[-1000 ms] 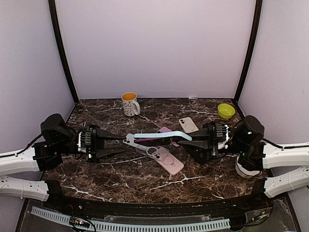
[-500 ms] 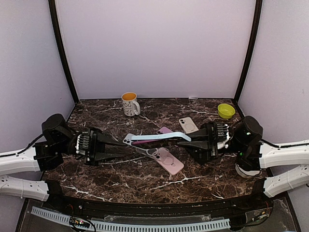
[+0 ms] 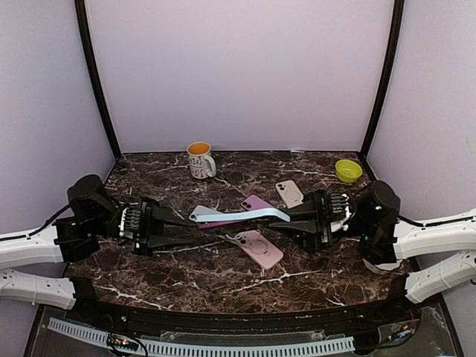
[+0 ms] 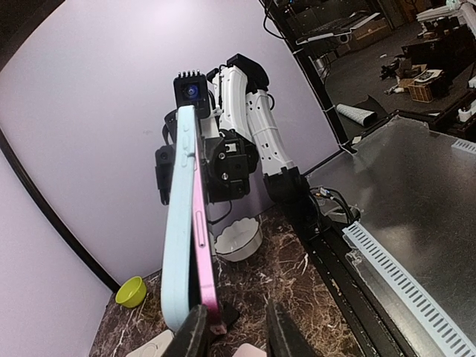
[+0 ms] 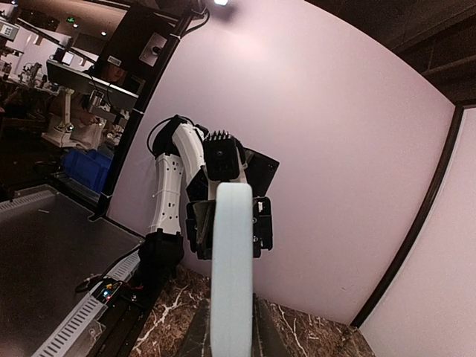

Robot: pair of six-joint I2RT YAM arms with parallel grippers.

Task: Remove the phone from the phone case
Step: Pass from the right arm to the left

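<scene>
Right jaws are pressed onto the 3 o'clock end of the light blue phone case (image 3: 242, 216), the right gripper (image 3: 288, 217) pinching it edge-on; left gripper (image 3: 195, 227) jaws are part-spread at the 9 o'clock end, one finger (image 4: 195, 335) against the pink phone (image 4: 202, 253), the other standing clear, so no pinch visible; case hangs above the marble table (image 3: 149, 268), spanning 9 to 3 between the arms; left wrist view shows the phone alongside the case, its near end tilted away with a gap between them; can't tell how far it's seated; on the table: pink ring-backed case (image 3: 260, 249) at 6 o'clock of the held case, beige phone (image 3: 290, 193) at 1, mug (image 3: 199, 160) at 11, yellow-green bowl (image 3: 347, 170) at 2.
</scene>
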